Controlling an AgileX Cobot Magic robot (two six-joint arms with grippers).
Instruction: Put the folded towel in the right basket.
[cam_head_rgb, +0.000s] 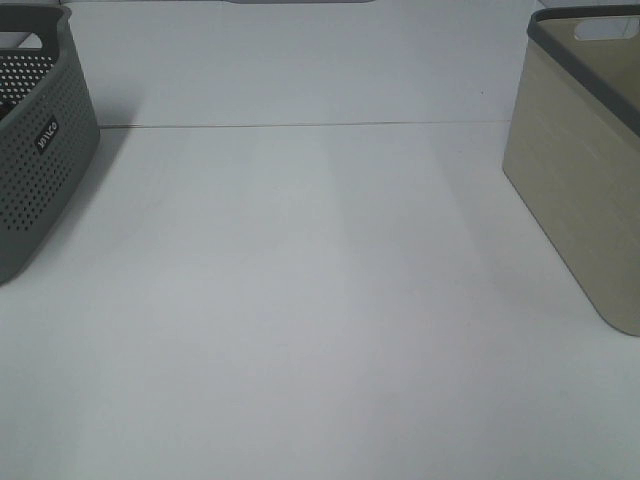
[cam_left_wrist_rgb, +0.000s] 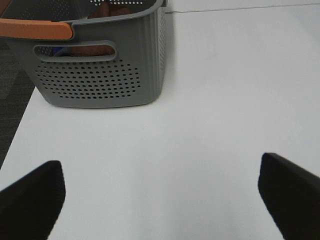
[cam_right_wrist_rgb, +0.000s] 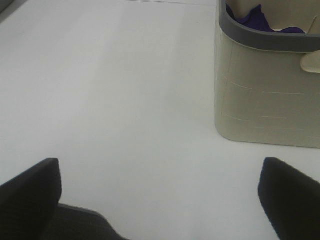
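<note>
The right basket (cam_head_rgb: 580, 180) is beige with a grey rim and stands at the right edge of the white table. In the right wrist view, purple cloth (cam_right_wrist_rgb: 257, 19) lies inside this basket (cam_right_wrist_rgb: 265, 100), partly hidden by the rim. My right gripper (cam_right_wrist_rgb: 160, 200) is open and empty above the table, short of the basket. My left gripper (cam_left_wrist_rgb: 160, 200) is open and empty, in front of the grey perforated basket (cam_left_wrist_rgb: 100, 75). Neither gripper shows in the exterior high view.
The grey perforated basket (cam_head_rgb: 35, 140) stands at the table's left edge; an orange handle (cam_left_wrist_rgb: 35, 29) lies across its rim. A seam (cam_head_rgb: 300, 125) runs across the far part of the white table (cam_head_rgb: 300, 300).
</note>
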